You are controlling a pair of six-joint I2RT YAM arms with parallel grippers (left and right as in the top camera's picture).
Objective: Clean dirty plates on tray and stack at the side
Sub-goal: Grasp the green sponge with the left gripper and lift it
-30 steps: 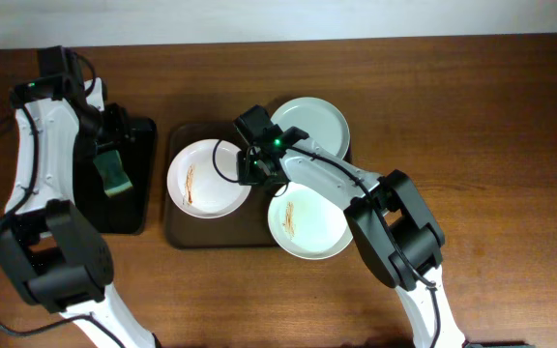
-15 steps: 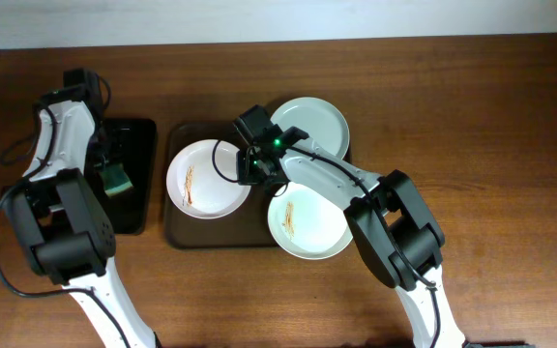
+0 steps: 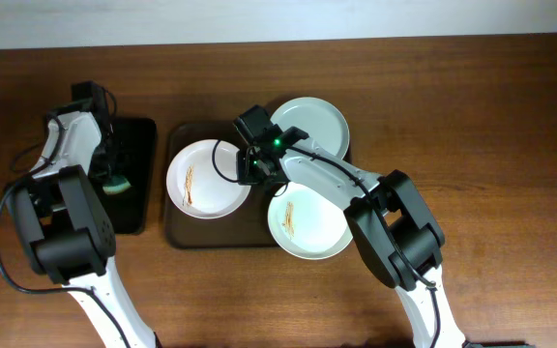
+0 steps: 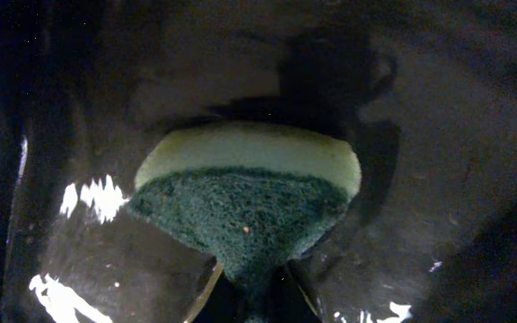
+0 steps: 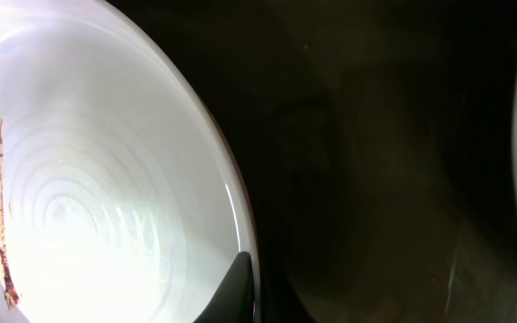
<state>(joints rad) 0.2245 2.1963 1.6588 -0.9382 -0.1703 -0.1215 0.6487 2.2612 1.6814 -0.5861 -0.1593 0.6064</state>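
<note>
Three white plates lie on the brown tray [image 3: 257, 220]. The left plate [image 3: 201, 184] carries an orange-brown smear, and so does the front right plate [image 3: 309, 224]. The back right plate [image 3: 312, 124] looks clean. My right gripper [image 3: 252, 172] is shut on the left plate's right rim; in the right wrist view a dark finger [image 5: 239, 289] lies on the inside of that plate [image 5: 88, 197]. Over the black tray [image 3: 138, 145], my left gripper [image 3: 114, 176] is shut on a green and yellow sponge [image 4: 245, 202], which is pinched between the jaws at its near end.
The narrow glossy black tray [image 4: 438, 161] lies left of the brown tray. Bare wooden table [image 3: 491, 145] extends to the right and front. The right arm reaches across the front right plate.
The left gripper has come down over the sponge on the black tray and shut on it. The right gripper and the three plates have not moved.
</note>
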